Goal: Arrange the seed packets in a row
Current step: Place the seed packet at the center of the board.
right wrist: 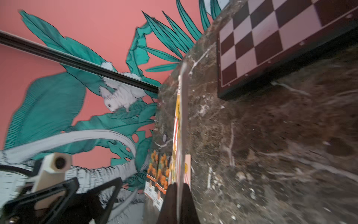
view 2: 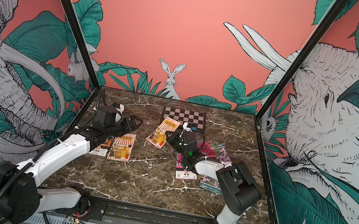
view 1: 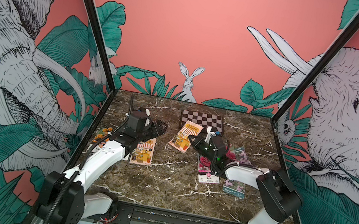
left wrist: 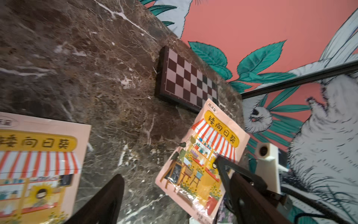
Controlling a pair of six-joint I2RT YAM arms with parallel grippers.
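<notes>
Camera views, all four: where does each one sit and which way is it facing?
Both top views: high at the front, looking down at the marble table and back wall; both arms, left gripper and right gripper show.
Left wrist: on the left arm, looking along its open gripper toward the chequered board and the shop-illustration packet the right gripper holds.
Right wrist: on the right arm, looking along its shut gripper, that packet edge-on, toward the side wall and marigold packets.
Shared: both wrist views show board and held packet.
</notes>
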